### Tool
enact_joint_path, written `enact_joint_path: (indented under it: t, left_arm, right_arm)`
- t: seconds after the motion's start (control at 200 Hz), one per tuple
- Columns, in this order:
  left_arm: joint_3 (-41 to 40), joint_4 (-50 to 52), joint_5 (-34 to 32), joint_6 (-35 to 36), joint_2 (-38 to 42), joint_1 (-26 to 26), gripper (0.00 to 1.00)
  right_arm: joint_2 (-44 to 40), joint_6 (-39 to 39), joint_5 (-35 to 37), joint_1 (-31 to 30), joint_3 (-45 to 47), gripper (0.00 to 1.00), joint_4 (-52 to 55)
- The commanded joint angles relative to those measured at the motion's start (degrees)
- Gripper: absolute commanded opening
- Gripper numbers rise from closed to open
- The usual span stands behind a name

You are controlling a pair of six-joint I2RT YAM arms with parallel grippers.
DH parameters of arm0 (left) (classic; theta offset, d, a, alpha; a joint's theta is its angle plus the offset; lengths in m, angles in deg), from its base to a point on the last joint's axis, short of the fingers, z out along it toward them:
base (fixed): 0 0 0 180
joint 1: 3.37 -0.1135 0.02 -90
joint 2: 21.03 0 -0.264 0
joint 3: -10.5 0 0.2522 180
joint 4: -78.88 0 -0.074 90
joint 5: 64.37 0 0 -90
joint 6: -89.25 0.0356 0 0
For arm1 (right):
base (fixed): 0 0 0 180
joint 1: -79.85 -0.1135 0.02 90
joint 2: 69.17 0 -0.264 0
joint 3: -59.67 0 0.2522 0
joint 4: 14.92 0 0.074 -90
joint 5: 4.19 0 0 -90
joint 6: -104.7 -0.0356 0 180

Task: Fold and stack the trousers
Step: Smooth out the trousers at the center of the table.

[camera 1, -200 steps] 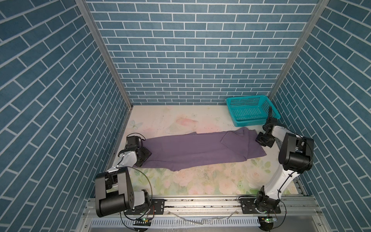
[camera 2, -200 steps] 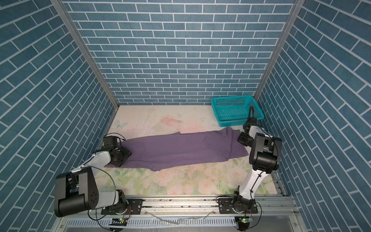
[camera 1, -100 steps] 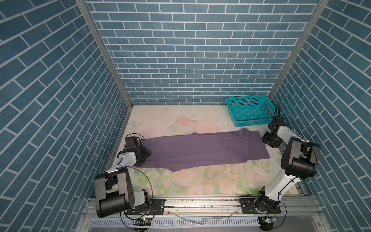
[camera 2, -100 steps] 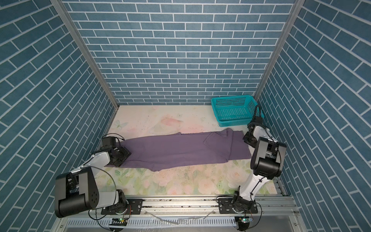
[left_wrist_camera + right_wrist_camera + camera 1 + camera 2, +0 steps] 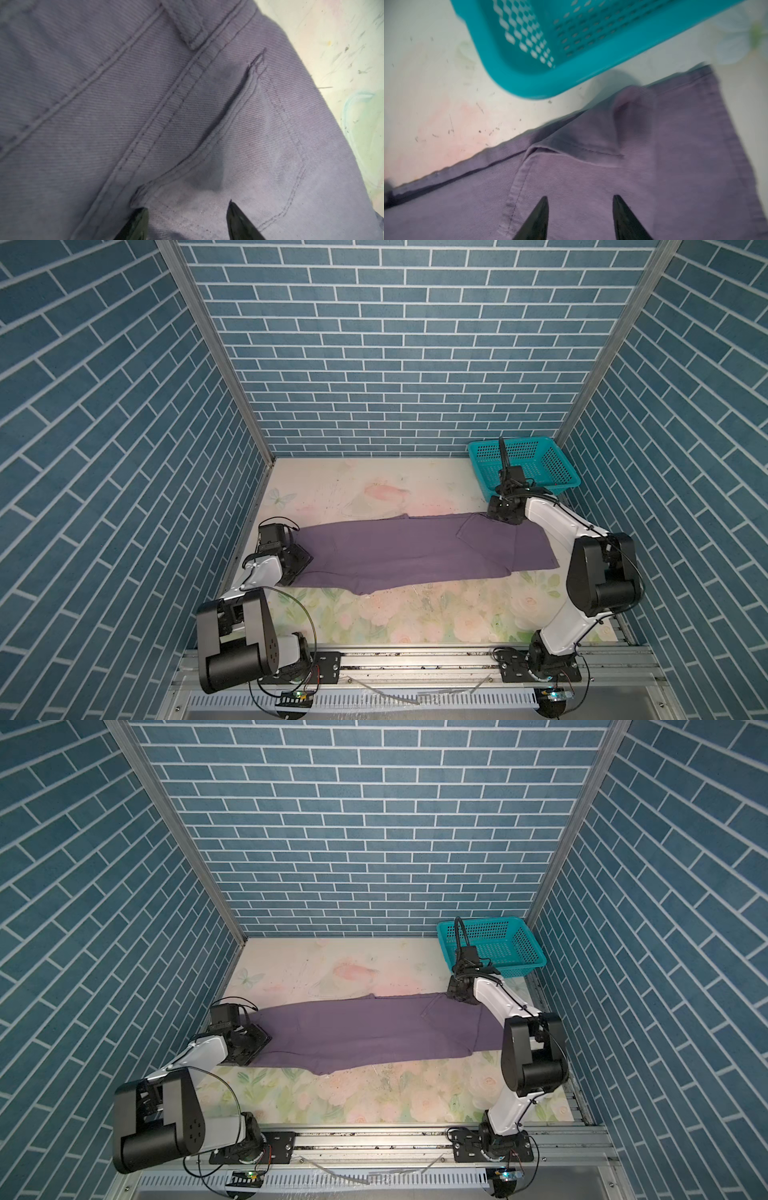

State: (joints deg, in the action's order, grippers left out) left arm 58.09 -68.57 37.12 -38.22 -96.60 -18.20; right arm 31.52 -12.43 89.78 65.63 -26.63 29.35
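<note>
Spread claws on both arms, pinching nothing: the left gripper [image 5: 187, 216] hangs with its tips parted just over the pocket seam near the waistband. The right gripper [image 5: 579, 207] is likewise parted above a hemmed corner of leg cloth.

The trousers [image 5: 415, 556] lie flat across the middle of the table [image 5: 374, 489], running from 9 o'clock to 3 o'clock in both top views. The waist is at the 9 o'clock end under the left claw and the leg ends are at 3 o'clock. There one hem sits askew over the layer beneath it (a loose flap, not a tidy edge). The right claw is over the far corner of that end, about 2 o'clock. Just beyond it is the teal basket [image 5: 548, 464], close to the cloth but apart from it.

I judge this to be the laying-out step, between grips, with no crosswise fold yet made. The next move seems to call for the right claw to drop and nip both leg layers at the hem. The left would pin or take the waist, so one end can be carried over the other without the top layer sliding.
</note>
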Motion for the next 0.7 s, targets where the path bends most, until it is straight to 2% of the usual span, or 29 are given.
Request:
enact_joint_path:
  t: [0.0,0.385,0.55,0.695]
  left_arm:
    - [-2.49,2.77,-1.03,0.93,-0.72,-0.66,0.62]
    - [-3.00,1.00,0.08,1.02,-2.48,-0.69,0.62]
    - [-3.02,0.57,0.12,0.91,-3.09,-0.64,0.62]
    - [-3.11,0.36,0.20,1.17,-3.82,-0.64,0.62]
  right_arm:
    - [5.00,-2.22,-4.67,-3.07,-4.16,0.49,-1.31]
    - [14.06,-2.62,-6.04,-7.44,-9.65,0.50,-0.92]
    - [15.25,-3.67,-2.03,-7.58,-10.10,0.41,1.43]
    - [15.61,-3.72,1.49,-7.58,-10.39,0.38,3.32]
